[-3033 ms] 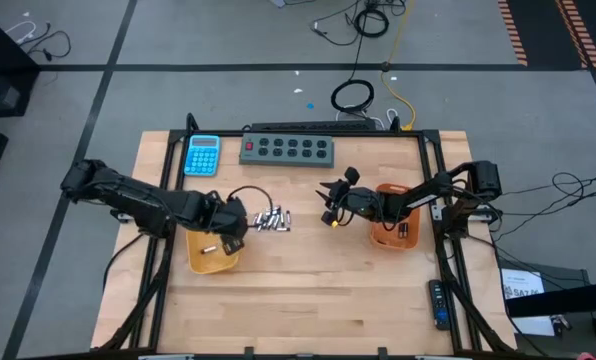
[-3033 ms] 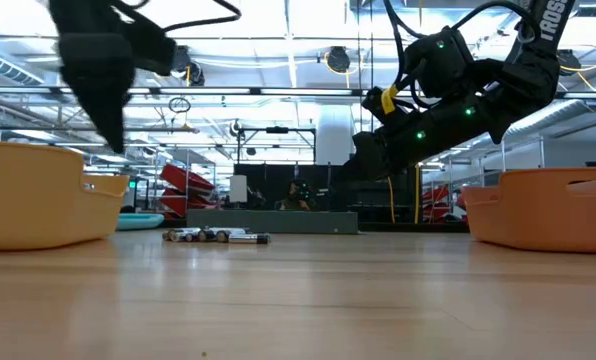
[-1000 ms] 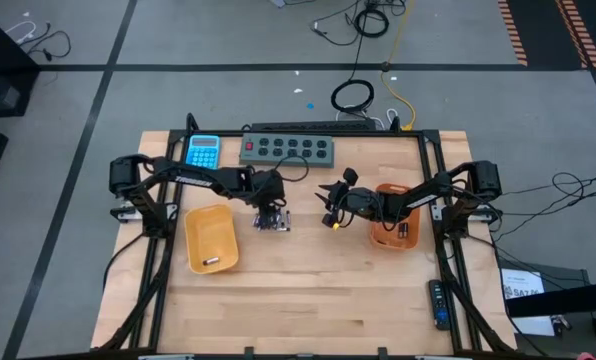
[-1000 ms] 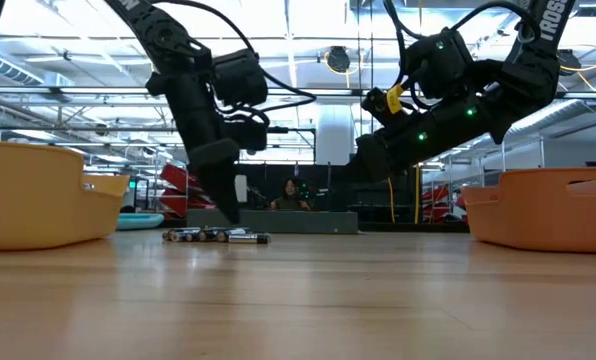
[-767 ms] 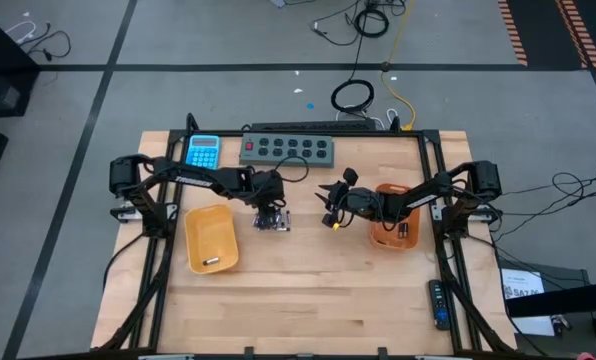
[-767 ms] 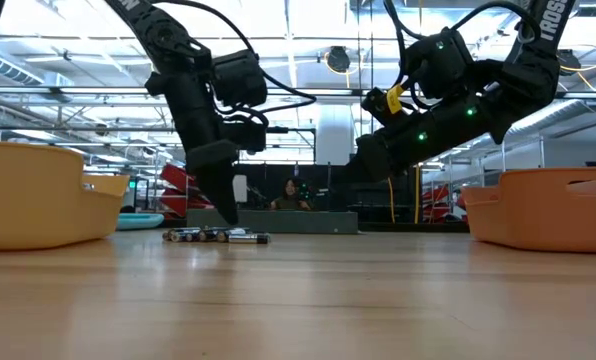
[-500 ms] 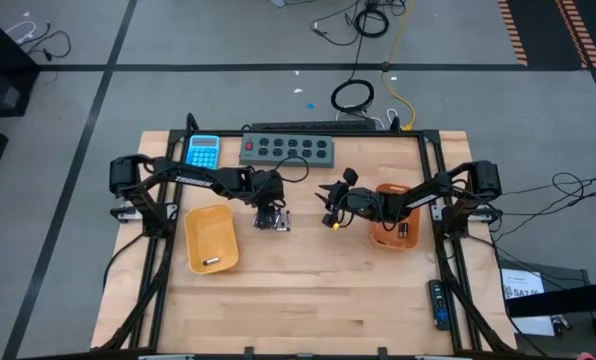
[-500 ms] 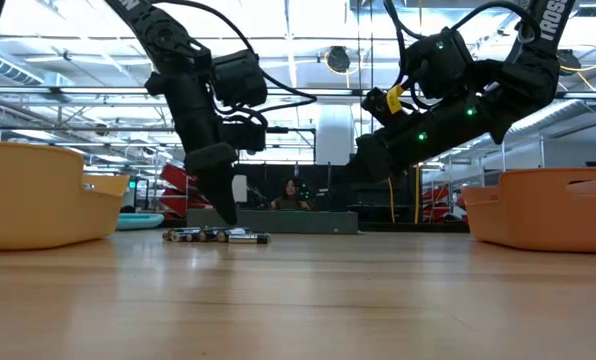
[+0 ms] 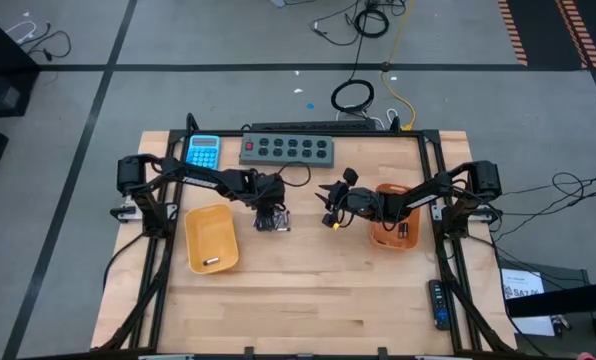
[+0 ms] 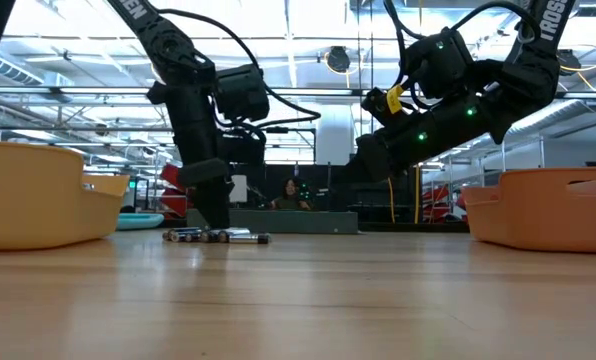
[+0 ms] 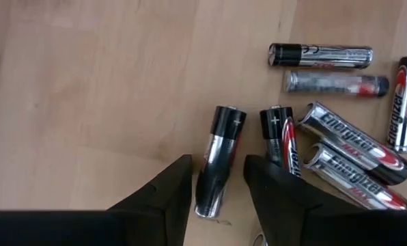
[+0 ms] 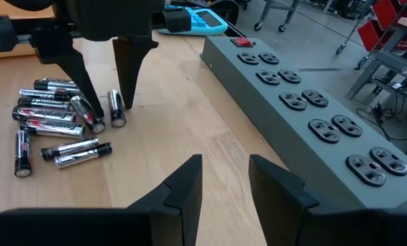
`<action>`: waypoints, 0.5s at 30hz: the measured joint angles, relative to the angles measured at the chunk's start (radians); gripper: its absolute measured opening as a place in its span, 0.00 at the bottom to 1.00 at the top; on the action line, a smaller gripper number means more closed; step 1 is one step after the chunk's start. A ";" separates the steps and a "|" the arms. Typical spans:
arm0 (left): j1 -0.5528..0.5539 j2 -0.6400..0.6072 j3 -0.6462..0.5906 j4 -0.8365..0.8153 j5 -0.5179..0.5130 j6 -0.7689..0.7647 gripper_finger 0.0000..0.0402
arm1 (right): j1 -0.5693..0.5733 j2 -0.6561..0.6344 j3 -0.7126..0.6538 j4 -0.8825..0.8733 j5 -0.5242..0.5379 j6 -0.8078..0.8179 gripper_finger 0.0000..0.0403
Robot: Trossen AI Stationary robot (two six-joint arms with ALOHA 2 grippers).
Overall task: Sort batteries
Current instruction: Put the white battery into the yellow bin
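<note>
The left arm reaches from its base at the tabletop's left edge across toward the middle, its wrist bent so the gripper points nearly straight down. The left end effector [image 9: 271, 218] is down at the tabletop, its two dark fingers [image 11: 164, 198] parted with a narrow gap between them. The right arm stretches in from the right edge, raised and slanting down toward the centre. The right end effector [image 9: 329, 214] hangs above the tabletop, its fingers [image 12: 183, 188] spread apart and holding nothing.
</note>
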 joint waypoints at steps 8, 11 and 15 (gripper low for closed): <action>-0.001 0.011 0.000 0.001 -0.006 0.038 0.24 | 0.000 0.000 0.000 0.000 0.000 0.000 0.28; -0.001 0.011 0.000 -0.003 -0.007 0.048 0.11 | 0.000 0.000 0.000 0.000 0.000 0.000 0.28; -0.005 0.005 0.014 -0.023 -0.022 0.048 0.11 | -0.002 0.000 0.000 0.000 0.000 0.000 0.28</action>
